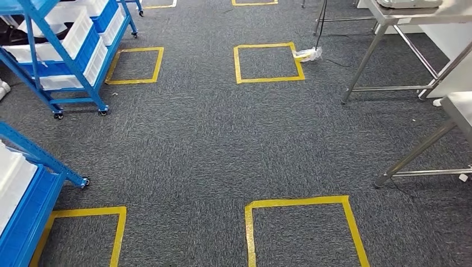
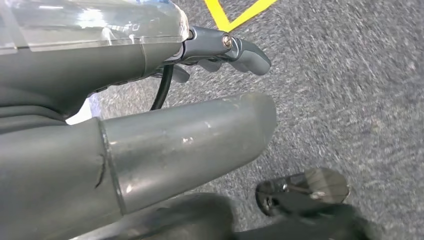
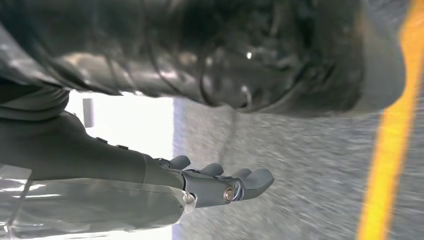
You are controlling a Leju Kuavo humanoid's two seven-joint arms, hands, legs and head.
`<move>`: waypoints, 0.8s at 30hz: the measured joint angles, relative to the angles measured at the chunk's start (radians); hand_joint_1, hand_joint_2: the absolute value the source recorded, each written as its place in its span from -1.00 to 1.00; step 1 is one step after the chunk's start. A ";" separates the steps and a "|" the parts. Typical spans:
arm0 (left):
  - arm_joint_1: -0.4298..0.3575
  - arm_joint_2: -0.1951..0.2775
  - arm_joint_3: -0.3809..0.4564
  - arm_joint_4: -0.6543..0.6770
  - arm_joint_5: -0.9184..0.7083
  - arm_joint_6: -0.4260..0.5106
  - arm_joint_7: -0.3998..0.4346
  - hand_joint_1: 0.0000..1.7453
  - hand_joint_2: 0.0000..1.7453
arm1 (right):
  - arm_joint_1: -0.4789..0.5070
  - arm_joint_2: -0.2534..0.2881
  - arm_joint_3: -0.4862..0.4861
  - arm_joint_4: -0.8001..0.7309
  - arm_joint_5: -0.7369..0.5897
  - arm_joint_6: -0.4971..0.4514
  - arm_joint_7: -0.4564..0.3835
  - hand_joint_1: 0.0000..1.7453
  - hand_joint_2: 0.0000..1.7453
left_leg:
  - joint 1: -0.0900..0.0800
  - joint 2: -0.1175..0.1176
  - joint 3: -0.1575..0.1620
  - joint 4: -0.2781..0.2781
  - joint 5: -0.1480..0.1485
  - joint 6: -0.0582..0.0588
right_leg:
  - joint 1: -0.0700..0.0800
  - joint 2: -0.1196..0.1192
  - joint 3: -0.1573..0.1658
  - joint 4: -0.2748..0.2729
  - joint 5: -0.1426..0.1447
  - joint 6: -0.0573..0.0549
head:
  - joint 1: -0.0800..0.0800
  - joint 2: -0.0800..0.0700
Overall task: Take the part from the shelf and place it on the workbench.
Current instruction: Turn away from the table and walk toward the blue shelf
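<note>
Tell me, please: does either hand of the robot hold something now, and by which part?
Nothing is held. The left hand and the right hand both hang over the grey carpet with their fingers extended and nothing in them.

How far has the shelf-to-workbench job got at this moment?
Nothing looks done. The left hand and right hand hang over carpet, holding nothing. The blue shelf with white bins stands left, the metal workbench right. Picking, carrying and placing remain.

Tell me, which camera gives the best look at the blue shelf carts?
The head view: it shows the blue shelf carts, on wheels and holding white bins, beside the yellow tape squares. The wrist views show carpet, yellow tape and each robot hand, left and right, with no recognizable cart.
</note>
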 joint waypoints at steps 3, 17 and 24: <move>-0.001 0.001 0.003 0.000 0.002 0.001 -0.004 -1.00 -1.00 | -0.008 0.011 -0.010 0.000 -0.001 0.004 0.002 -1.00 -1.00 | -0.006 -0.015 0.008 -0.028 0.004 0.015 | 0.001 -0.030 0.007 -0.003 -0.005 0.015 | 0.000 0.000; 0.001 0.004 0.011 0.001 -0.012 0.011 0.014 -1.00 -1.00 | -0.002 0.030 -0.041 0.008 -0.015 0.012 0.003 -1.00 -1.00 | 0.007 -0.185 -0.001 -0.016 0.009 0.007 | -0.016 0.179 -0.026 0.021 0.008 0.024 | 0.002 0.000; 0.006 0.009 0.011 0.002 -0.011 0.028 0.002 -1.00 -1.00 | -0.001 0.040 -0.045 0.008 -0.010 0.022 0.025 -1.00 -1.00 | 0.009 -0.075 -0.123 0.220 -0.110 -0.020 | -0.007 0.083 -0.012 0.004 0.011 -0.014 | -0.004 0.000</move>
